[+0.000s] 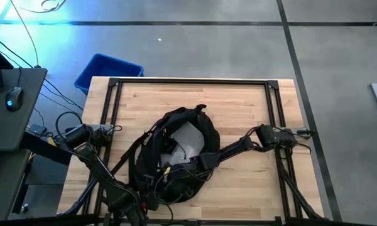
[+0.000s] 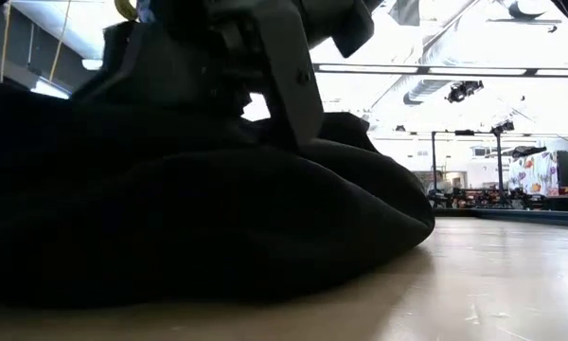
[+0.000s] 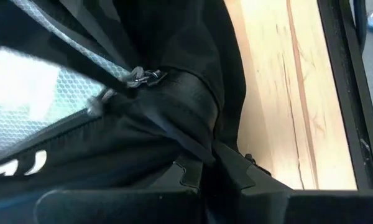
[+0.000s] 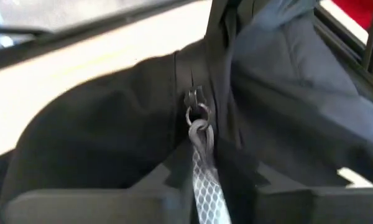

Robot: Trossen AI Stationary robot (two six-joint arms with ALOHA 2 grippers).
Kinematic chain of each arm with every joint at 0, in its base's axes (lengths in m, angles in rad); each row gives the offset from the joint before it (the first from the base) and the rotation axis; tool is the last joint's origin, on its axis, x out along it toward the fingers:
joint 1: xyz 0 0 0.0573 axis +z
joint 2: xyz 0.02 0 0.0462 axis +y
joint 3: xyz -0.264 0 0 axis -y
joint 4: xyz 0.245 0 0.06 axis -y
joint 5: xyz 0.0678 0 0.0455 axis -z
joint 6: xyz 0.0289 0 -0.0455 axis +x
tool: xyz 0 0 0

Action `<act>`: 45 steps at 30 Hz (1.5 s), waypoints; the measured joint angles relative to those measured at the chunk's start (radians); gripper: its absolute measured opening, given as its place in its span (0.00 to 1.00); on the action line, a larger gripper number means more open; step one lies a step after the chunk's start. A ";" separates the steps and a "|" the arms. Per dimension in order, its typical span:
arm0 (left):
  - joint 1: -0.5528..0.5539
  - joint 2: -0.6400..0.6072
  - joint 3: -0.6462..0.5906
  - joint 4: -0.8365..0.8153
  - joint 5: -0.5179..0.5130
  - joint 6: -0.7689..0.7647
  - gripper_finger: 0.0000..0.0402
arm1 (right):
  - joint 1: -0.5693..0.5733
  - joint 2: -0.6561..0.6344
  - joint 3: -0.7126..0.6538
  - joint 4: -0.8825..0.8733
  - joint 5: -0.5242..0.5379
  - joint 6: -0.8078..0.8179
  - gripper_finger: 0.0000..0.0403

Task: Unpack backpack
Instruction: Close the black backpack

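Observation:
The black backpack point(image 1: 204, 125) lies on its side in the middle of the wooden table point(image 1: 251, 107). Its opening faces up and shows a pale grey thing point(image 1: 188, 139) inside. My left gripper point(image 1: 152, 196) point(image 3: 208, 171) is at the backpack's near side, shut on its black fabric. My right gripper point(image 1: 204, 162) point(image 4: 205, 193) reaches in from the table's right, shut on a zipper's grey pull cord. In the low view the backpack point(image 2: 218, 218) fills the left, with a dark arm above it. My left gripper pinches a ridge of black fabric point(image 3: 202, 134) between its two fingers, just beside a zipper slider with a grey cord point(image 3: 143, 78). The fingers slant down from the near side. The backpack rests on the table. My right gripper pinches the grey patterned pull cord point(image 4: 202, 168) between its two fingers, a short way below the zipper slider point(image 4: 196, 106). The fingers slant down from the table's right and lie along the cord. The cord runs straight from slider to fingers.
A blue bin point(image 1: 107, 70) stands on the floor beyond the table's far left corner. A black metal frame point(image 1: 188, 81) runs along the table's edges. Bare wood shows on the far and right parts. A desk with a mouse point(image 1: 12, 97) stands to the left.

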 joint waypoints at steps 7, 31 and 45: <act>-0.019 0.000 0.000 -0.014 0.026 -0.093 0.00 | 0.031 -0.066 0.000 -0.114 0.086 0.028 0.00; -0.150 -0.068 0.000 -0.034 -0.011 -0.475 0.14 | 0.061 -0.140 0.037 -0.177 0.086 0.353 0.00; -0.194 -0.113 0.000 0.126 0.003 -0.599 0.33 | 0.037 -0.028 0.187 -0.047 -0.049 0.483 0.29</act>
